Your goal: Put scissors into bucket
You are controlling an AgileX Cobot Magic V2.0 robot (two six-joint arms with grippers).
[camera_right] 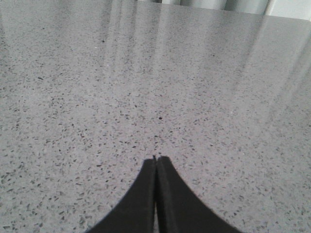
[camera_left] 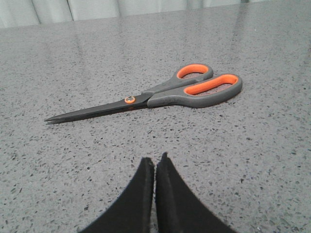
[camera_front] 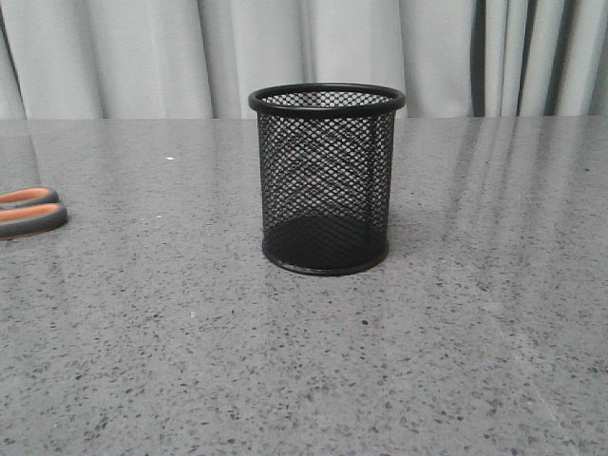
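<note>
The bucket (camera_front: pixel 326 180), a small black wire-mesh cup, stands upright and empty at the middle of the table in the front view. The scissors (camera_left: pixel 165 92) lie flat and closed on the table in the left wrist view, with grey handle loops lined in orange and dark blades. Only their handles (camera_front: pixel 28 211) show at the left edge of the front view. My left gripper (camera_left: pixel 155 159) is shut and empty, a short way off from the scissors. My right gripper (camera_right: pixel 156 158) is shut and empty over bare table. Neither gripper shows in the front view.
The grey speckled table (camera_front: pixel 313 361) runs across all views. Pale curtains (camera_front: pixel 142 52) hang behind its far edge.
</note>
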